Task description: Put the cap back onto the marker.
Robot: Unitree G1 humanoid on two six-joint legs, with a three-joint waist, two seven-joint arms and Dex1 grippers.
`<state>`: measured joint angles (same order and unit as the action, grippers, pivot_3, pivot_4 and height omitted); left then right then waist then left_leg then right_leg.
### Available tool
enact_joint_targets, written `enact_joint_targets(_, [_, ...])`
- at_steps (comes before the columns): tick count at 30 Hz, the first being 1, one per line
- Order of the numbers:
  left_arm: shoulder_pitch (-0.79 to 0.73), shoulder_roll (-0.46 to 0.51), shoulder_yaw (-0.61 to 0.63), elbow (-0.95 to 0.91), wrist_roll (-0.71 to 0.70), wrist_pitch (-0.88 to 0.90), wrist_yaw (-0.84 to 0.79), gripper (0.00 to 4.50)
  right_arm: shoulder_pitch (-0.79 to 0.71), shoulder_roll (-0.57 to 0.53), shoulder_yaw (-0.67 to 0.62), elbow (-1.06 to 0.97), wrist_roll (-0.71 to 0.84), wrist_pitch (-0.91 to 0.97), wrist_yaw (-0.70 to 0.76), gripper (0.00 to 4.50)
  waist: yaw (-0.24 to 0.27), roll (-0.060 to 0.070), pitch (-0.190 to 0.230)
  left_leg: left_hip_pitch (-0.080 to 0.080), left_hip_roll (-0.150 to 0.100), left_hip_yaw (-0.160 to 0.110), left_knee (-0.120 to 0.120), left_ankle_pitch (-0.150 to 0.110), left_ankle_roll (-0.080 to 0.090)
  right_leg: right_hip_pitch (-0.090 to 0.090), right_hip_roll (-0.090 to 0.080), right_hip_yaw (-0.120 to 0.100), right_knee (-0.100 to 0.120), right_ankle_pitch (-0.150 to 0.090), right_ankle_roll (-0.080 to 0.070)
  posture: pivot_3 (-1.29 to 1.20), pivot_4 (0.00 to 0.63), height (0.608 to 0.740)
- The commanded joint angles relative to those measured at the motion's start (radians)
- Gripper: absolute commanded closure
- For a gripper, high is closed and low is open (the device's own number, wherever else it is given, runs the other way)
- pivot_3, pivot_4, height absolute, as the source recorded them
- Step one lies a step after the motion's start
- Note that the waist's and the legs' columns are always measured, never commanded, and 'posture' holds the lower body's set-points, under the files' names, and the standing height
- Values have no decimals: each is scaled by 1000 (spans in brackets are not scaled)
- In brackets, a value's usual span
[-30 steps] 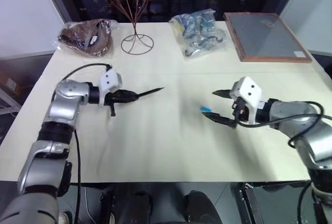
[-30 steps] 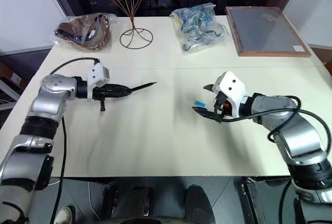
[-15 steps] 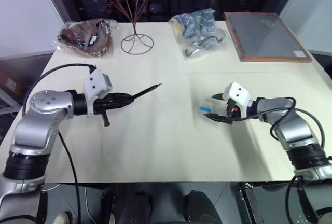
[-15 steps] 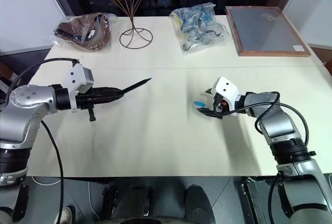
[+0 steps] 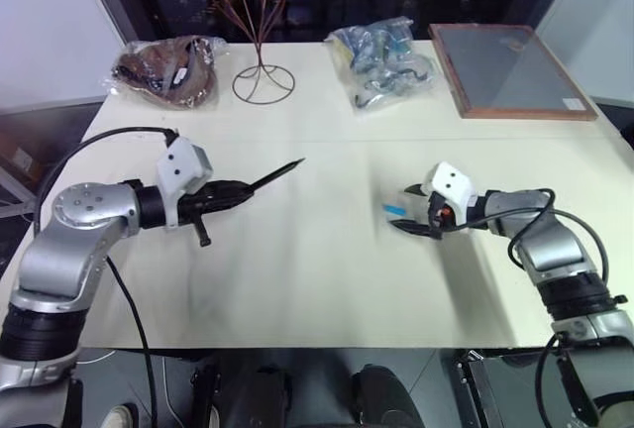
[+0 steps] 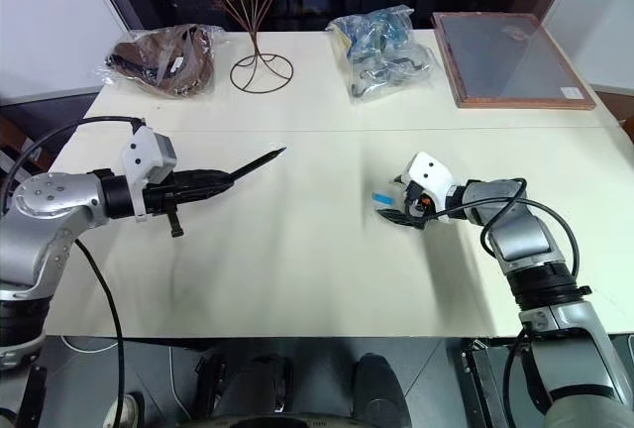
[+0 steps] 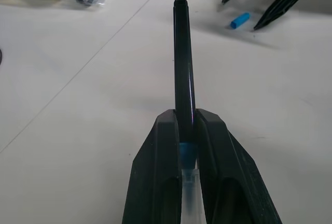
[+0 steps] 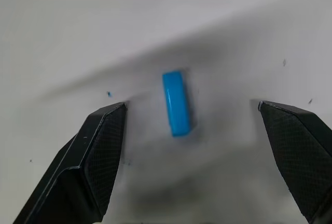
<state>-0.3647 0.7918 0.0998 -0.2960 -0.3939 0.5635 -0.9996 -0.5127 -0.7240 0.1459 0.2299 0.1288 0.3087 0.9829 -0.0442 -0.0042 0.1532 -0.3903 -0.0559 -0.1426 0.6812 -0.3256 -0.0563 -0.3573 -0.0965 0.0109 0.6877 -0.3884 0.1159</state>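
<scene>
Left gripper [image 7: 187, 130] clenched on the marker [image 7: 182, 63], held above the table [image 5: 297, 269], left side. Right gripper [image 8: 192, 115] spread wide, fingers either side of the cap [image 8: 175, 103] lying on table, right-center.

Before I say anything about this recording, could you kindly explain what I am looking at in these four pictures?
It is a two-armed humanoid robot at a cream table. Two pictures come from cameras in its head, looking down over both arms; the other two come from cameras on each wrist, looking along the fingers. The left gripper is shut on a slim black marker, tip pointing out. The right gripper is open, its fingers either side of the small blue cap, which lies on the table, not held. At the far edge sit a wire stand, two plastic bags of items and a wooden-framed board.
</scene>
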Motion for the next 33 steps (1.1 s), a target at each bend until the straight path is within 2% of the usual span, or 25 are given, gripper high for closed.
enact_joint_targets(1, [-11, 17, 14, -22, -15, -8, 4, 4483, 2, 3, -20, -13, -2, 17, -9, 266, 0, 0, 0, 0, 0, 0, 0, 0, 0, 0, 0, 0, 0, 0, 0, 0, 150, 740])
enact_joint_targets(14, [-19, 17, 5, -9, -15, -18, 7, 4483, 26, -2, -20, -38, 4, 33, 1, 266, 1, 0, 0, 0, 0, 0, 0, 0, 0, 0, 0, 0, 0, 0, 0, 0, 150, 740])
enact_joint_targets(17, [-19, 17, 4, -8, -15, -18, 8, 4500, 29, -2, -22, -43, 4, 35, 2, 1162, 1, 0, 0, 0, 0, 0, 0, 0, 0, 0, 0, 0, 0, 0, 0, 0, 150, 740])
enact_joint_targets(21, [-18, 19, 3, -8, -14, -20, 7, 4500, 32, 0, -24, -50, 5, 42, 4, 3111, 1, 0, 0, 0, 0, 0, 0, 0, 0, 1, 0, 0, -1, 0, 0, 0, 150, 740])
enact_joint_targets(23, [-16, 21, 4, -8, -13, -21, 5, 4500, 34, 0, -23, -55, 5, 42, 4, 4228, 1, 0, 0, 0, 0, 0, 0, 0, 0, 1, 0, 0, -1, 0, 0, 0, 150, 740])
enact_joint_targets(24, [-17, 21, 4, -7, -13, -21, 5, 4500, 35, 0, -23, -56, 4, 40, 5, 4430, 1, 0, 0, 0, 0, 0, 0, 0, 0, 1, 0, 0, -1, 0, 0, 0, 150, 740])
enact_joint_targets(33, [-15, 35, -15, 17, 4, -64, -25, 4500, 42, -7, -26, -134, 11, 68, 0, 4430, 0, 0, 0, 0, 0, 0, 0, 0, 0, 1, 0, 0, -1, 0, 0, 0, 150, 740])
